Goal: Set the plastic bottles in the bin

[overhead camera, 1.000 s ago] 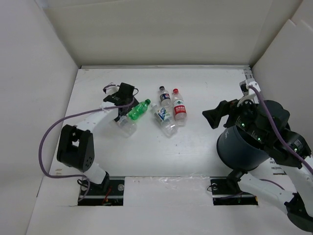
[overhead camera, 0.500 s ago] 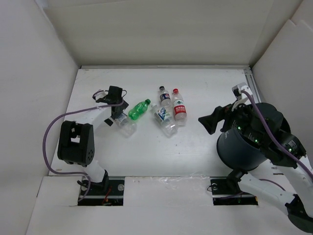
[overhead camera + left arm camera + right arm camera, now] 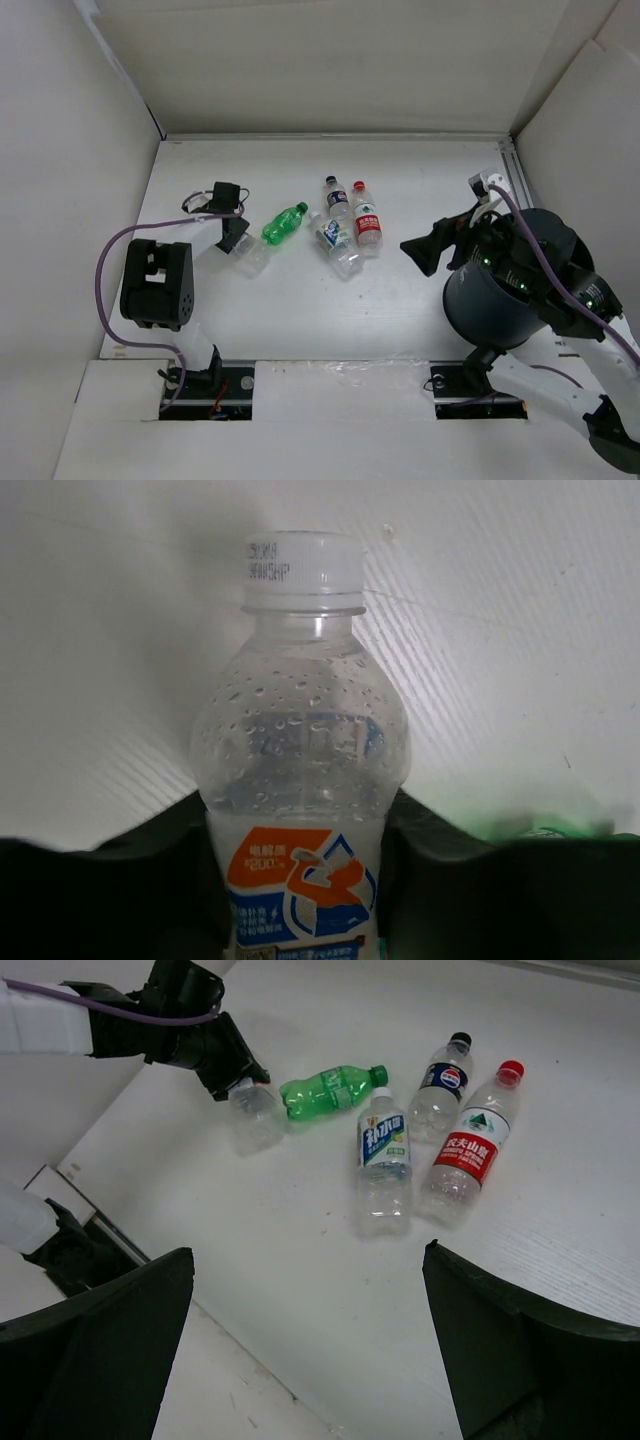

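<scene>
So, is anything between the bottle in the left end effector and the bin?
Yes: the green bottle and a cluster of three bottles lie in between, and the open right end effector hangs beside the bin.

Left claw point(image 3: 237, 238) on clear bottle point(image 3: 252, 258) beside green bottle point(image 3: 284, 222); bin point(image 3: 495, 305) at right.

The white table point(image 3: 330, 300) has five bottles lying on their sides. The red-label bottle point(image 3: 368, 222) is near the middle. A dark-capped bottle point(image 3: 336, 197) lies at its 10 o'clock and a blue-label bottle point(image 3: 335, 243) at its 8 o'clock. The green bottle point(image 3: 284, 223) lies farther off at 9 o'clock, with a clear bottle point(image 3: 254, 260) at its 7 o'clock. The dark bin point(image 3: 490, 305) stands at the table's 4 o'clock.
</scene>
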